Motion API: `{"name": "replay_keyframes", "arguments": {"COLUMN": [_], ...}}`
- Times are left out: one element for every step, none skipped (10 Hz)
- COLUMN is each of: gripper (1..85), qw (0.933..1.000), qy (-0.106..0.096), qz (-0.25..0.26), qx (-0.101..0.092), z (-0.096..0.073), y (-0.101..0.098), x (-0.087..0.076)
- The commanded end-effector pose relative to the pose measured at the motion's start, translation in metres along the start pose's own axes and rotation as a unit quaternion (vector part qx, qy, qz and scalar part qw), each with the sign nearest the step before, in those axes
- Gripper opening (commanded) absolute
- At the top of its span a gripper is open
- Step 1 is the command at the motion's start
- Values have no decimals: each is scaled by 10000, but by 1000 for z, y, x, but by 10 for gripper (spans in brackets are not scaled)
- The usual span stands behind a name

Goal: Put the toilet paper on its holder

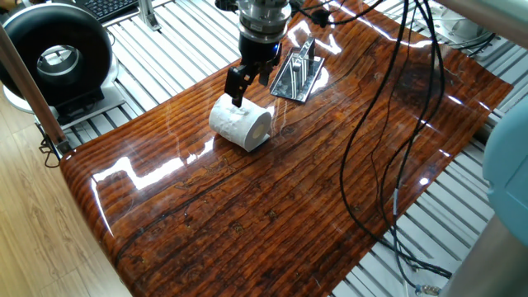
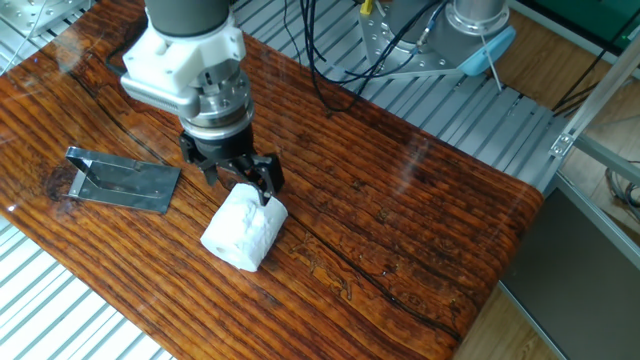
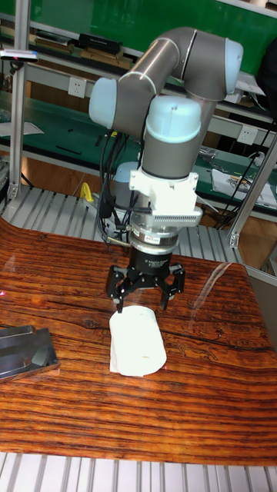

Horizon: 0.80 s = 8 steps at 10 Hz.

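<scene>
The toilet paper (image 1: 241, 124) (image 2: 245, 228) (image 3: 137, 340) is a white roll lying on its side on the dark wooden table. My gripper (image 1: 250, 89) (image 2: 243, 183) (image 3: 142, 304) hangs open right over the roll's far end, one black finger on each side and nothing between them. The fingertips are close to the roll's top; whether they touch it I cannot tell. The holder (image 1: 297, 73) (image 2: 122, 180) (image 3: 27, 352), a shiny silver plate with thin bars, lies on the table a short way beyond the roll, apart from it.
A big black ring-shaped device (image 1: 54, 58) stands off the table's far left. Black cables (image 1: 396, 124) hang over the right half of the table. Slatted metal framing (image 2: 470, 110) surrounds the tabletop.
</scene>
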<state>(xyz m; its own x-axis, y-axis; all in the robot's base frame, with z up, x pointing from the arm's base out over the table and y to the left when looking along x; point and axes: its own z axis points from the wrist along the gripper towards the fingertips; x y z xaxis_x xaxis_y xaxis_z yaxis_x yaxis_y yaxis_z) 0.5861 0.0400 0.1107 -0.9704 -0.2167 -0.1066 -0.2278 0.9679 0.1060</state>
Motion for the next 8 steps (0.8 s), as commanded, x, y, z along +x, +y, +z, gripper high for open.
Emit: {"name": "replay_keyframes", "arguments": {"gripper": [850, 850, 850, 850, 850, 850, 850, 850], "qw": [9999, 9999, 9998, 9997, 9996, 9995, 9995, 9993], "qy": [-88, -119, -139, -146, -139, -157, -170, -199], "qz": [-78, -108, -162, -200, -239, -260, -276, -315], "qx": [-34, -34, -20, -18, -19, -30, -18, -10], "z": [13, 17, 20, 21, 23, 26, 28, 30], "y": [0, 0, -1, 0, 1, 1, 1, 0], "x": [-7, -10, -12, -14, -16, -17, -18, -20]}}
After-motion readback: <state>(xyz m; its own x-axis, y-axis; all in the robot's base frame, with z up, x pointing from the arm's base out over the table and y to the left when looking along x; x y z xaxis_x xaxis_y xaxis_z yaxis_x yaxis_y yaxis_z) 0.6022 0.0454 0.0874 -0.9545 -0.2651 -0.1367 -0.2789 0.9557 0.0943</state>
